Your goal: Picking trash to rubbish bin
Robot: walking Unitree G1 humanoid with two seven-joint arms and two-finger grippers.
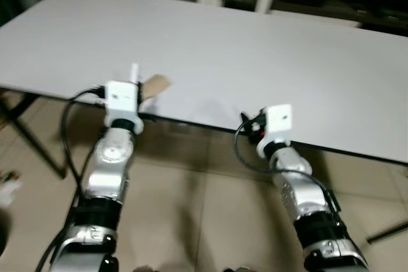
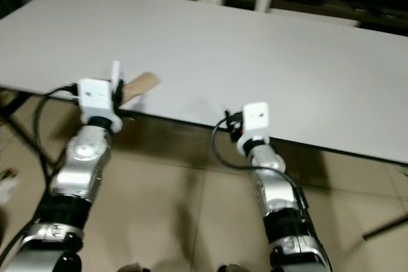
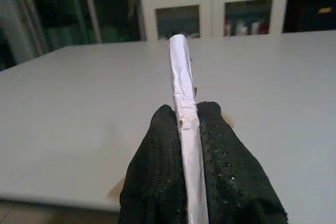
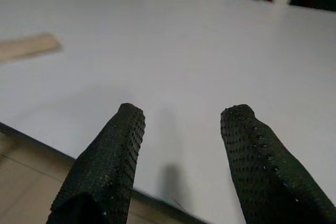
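A thin white rolled paper strip point(image 3: 181, 77) stands upright between the fingers of my left gripper point(image 3: 184, 115), which is shut on it; the strip's tip point(image 1: 134, 71) pokes up above the left wrist. This gripper is at the near edge of the white table point(image 1: 255, 55). A flat brown piece of card point(image 1: 156, 85) lies on the table just right of it, close to the edge, also the brown card point(image 4: 26, 45) in the right wrist view. My right gripper point(image 4: 181, 113) is open and holds nothing, over the table's near edge further right.
A white cabinet with glass doors point(image 3: 215, 14) stands behind the table. Black table legs point(image 1: 32, 138) run down at the left. On the tiled floor lie a small white object point(image 1: 7, 189) at far left and a dark bar point(image 1: 389, 230) at right.
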